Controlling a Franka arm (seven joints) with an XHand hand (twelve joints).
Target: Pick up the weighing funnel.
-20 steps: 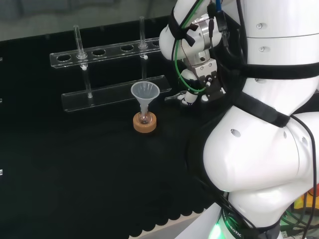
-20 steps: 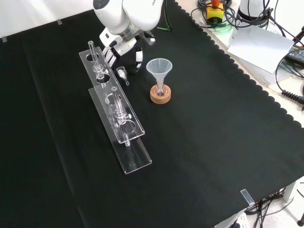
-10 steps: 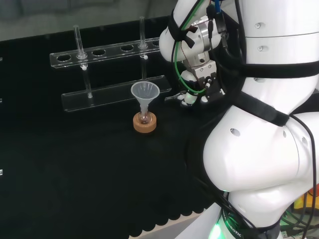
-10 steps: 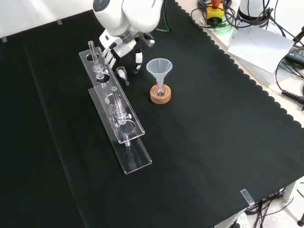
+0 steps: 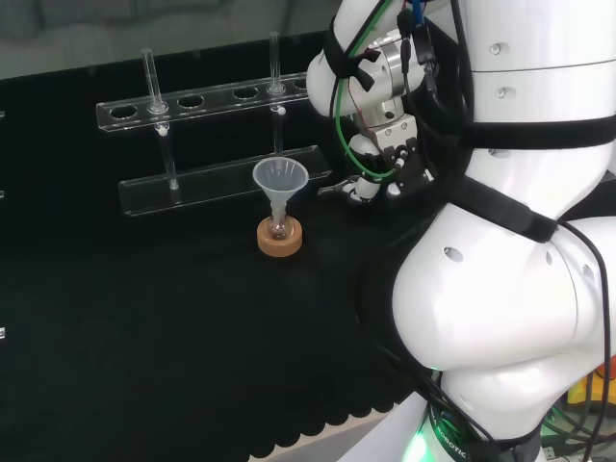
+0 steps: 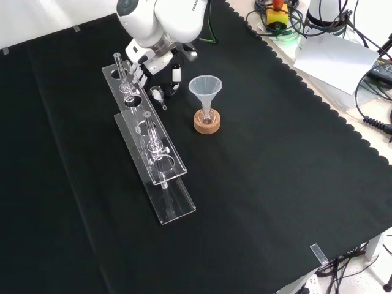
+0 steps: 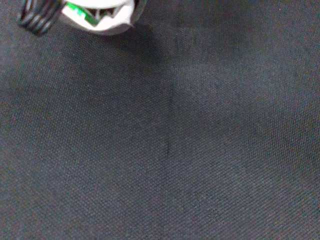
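Rack [image 6: 149, 141], funnel [image 6: 205, 87] flank gap (front view)

We see a glossy white arm [image 5: 500, 318], black bands [image 5: 539, 137], green cables [image 5: 338, 106] toward twelve o'clock, and a black-and-white hand [image 5: 385, 154].

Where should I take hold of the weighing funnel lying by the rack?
Take the weighing funnel across its wider scoop end, probably from straight above. It lies flat on the cloth, its thin stem offers little to hold, and the rack stands close beside it.
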